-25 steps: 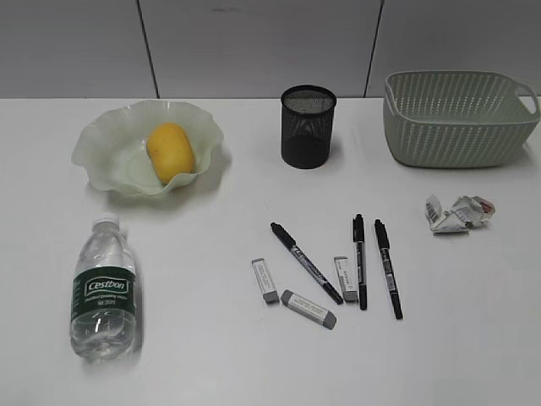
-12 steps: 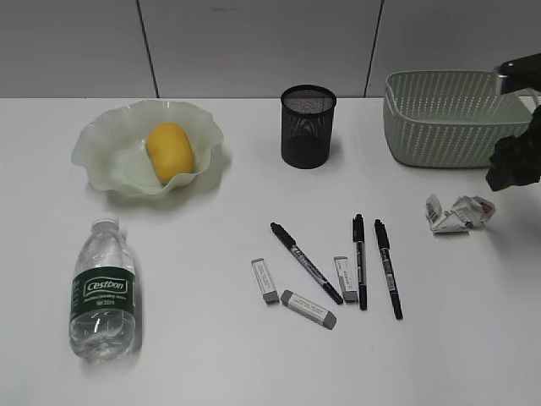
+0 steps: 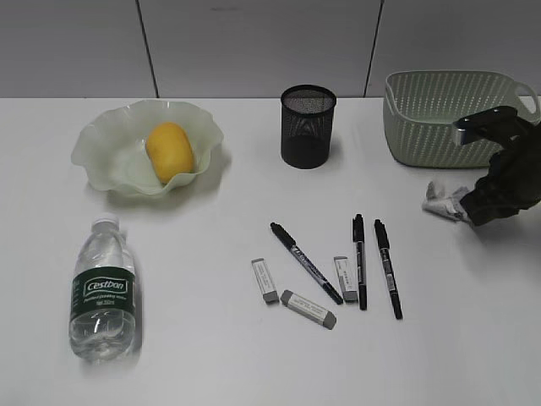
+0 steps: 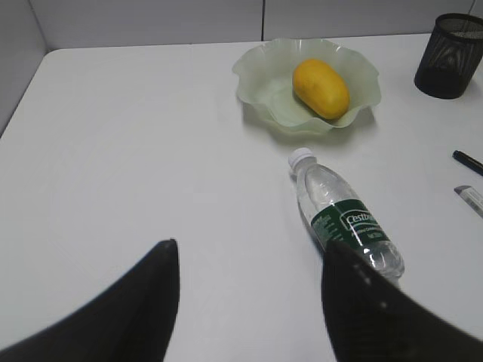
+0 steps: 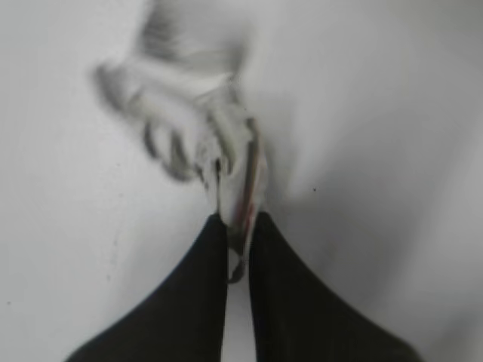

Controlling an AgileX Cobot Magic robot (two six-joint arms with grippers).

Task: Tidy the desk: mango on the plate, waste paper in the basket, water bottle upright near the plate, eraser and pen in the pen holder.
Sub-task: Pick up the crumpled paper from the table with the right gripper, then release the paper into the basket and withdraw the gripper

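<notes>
The crumpled waste paper [image 3: 441,203] lies on the white desk [image 3: 203,355] in front of the pale green basket [image 3: 448,123]. My right gripper [image 3: 469,207] is down on its right side. In the right wrist view the gripper [image 5: 238,222] is shut on an edge of the blurred paper [image 5: 196,128]. The mango [image 3: 170,150] rests in the ruffled green plate [image 3: 101,144]. Below it the water bottle [image 3: 103,292] lies on its side. My left gripper [image 4: 249,253] stands open over bare desk, with the bottle [image 4: 347,222] just beyond its right finger.
The black mesh pen holder [image 3: 308,127] stands at the back centre. Three black pens [image 3: 306,262] [image 3: 360,260] [image 3: 388,268] and three erasers [image 3: 265,280] [image 3: 308,309] [image 3: 344,278] lie in the middle of the desk. A grey wall runs behind.
My right arm came in from the right edge, dropped onto the waste paper and shut on it. The paper shifted slightly. Everything else stayed put.
</notes>
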